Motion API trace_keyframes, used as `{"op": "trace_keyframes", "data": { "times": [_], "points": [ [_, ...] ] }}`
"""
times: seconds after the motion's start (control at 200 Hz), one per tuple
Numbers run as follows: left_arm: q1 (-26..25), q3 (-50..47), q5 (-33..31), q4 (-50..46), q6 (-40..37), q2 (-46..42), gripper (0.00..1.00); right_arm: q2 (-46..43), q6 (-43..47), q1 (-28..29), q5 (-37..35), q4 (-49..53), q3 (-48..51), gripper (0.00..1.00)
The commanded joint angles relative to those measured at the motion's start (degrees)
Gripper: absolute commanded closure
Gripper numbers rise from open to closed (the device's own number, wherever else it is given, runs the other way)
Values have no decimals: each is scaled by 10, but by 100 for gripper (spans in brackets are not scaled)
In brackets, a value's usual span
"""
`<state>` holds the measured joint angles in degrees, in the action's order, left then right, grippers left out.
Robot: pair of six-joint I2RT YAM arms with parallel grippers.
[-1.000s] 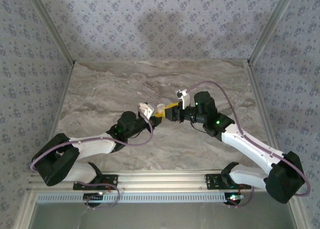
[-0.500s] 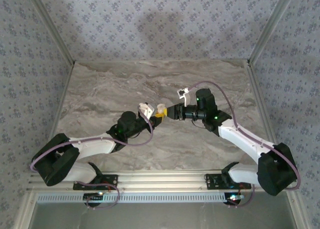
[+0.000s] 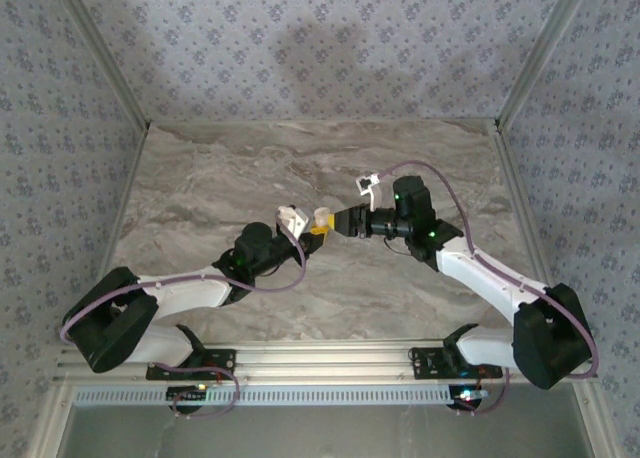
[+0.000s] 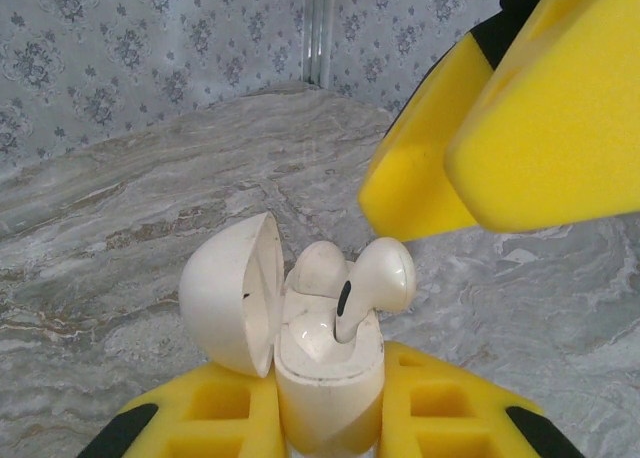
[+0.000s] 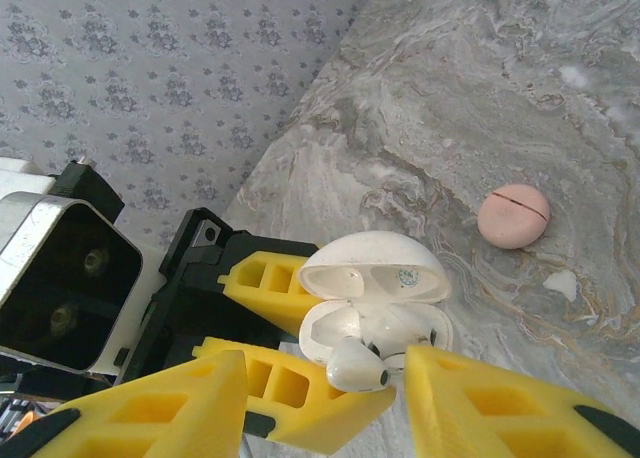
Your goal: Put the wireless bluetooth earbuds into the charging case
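The case (image 4: 330,363) is up in the air over the middle of the table (image 3: 220,178), not on it. The left gripper (image 4: 330,428) is squeezed tight on its bottom half and holds it up. The right gripper (image 5: 325,378) is just beside the case, at its open end. Its jaws are apart, and I think they grip nothing.

The case stands tall out of the left gripper. Its long way runs from that gripper up to its open mouth. The mouth faces the right gripper. The lid (image 4: 225,293) is swung open to one side.

In the case one bud (image 4: 318,266) sits low in its hole and looks done. The other bud (image 4: 385,273) is only part way in. Its stem goes down into the hole, clearly tilted across the case's mouth. Its round head sticks up over the rim, leans away from the lid, and sits between the right gripper's jaws.

So I think this is the step of seating the last bud. The next move needs the stem brought in line with the case, then a soft push on that head, straight down the stem, until it drops level with its twin. The left gripper must hold the case firm so it does not tip. Then the lid needs closing.
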<state>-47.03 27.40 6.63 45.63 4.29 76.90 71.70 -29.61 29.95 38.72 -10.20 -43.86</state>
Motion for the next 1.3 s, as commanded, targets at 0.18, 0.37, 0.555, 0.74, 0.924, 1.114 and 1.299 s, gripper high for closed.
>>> {"op": "trace_keyframes", "data": {
  "times": [0.18,0.37,0.555,0.74,0.924,1.114,1.299],
  "points": [
    [-5,9,-4,13,-8,-16,90,7,-15,-2,32,-18,3,58],
    [-5,9,-5,13,-8,-16,90,6,-17,0,42,-18,2,62],
    [-6,9,-5,13,-8,-16,90,5,-16,4,49,-16,3,63],
    [-6,9,-5,12,-8,-16,90,1,-15,8,50,-16,1,65],
    [-5,8,-6,11,-8,-18,90,1,-15,12,50,-17,0,66],
    [-7,9,-6,10,-8,-18,90,1,-15,15,48,-19,-1,66],
    [-6,7,-6,9,-8,-20,90,3,-14,19,46,-22,-7,67]
  ]
}}
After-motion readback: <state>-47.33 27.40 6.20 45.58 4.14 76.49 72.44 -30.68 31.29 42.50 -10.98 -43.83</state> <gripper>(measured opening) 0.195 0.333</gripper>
